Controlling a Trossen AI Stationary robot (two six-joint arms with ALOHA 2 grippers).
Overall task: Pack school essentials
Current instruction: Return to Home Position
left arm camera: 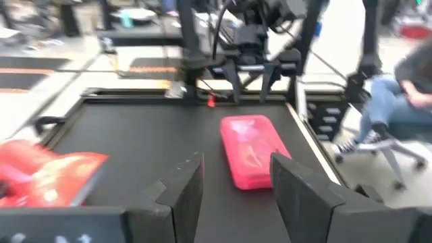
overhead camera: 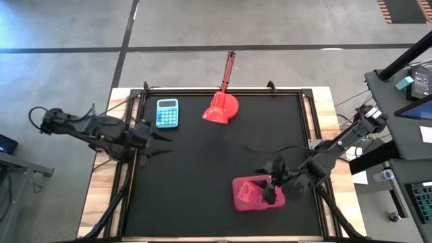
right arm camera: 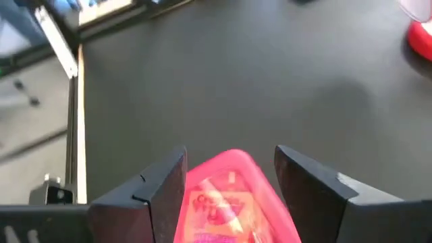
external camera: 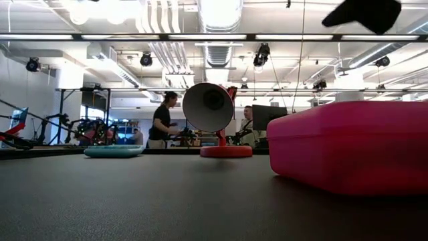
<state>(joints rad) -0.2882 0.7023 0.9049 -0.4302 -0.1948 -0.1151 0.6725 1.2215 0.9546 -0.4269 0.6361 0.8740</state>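
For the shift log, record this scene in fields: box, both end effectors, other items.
pink supply box: closed, on the black mat, lower right in the high view
right end effector: open, hovering above the box
left end effector: open, at the mat's left edge
light-blue calculator: upper left of mat
red domed object: upper centre, stick reaching past the mat's edge

You have the pink box close at right, the red domed object farther back mid-table, and the light-blue calculator lying flat at left. A dark shape hangs overhead, possibly a gripper.
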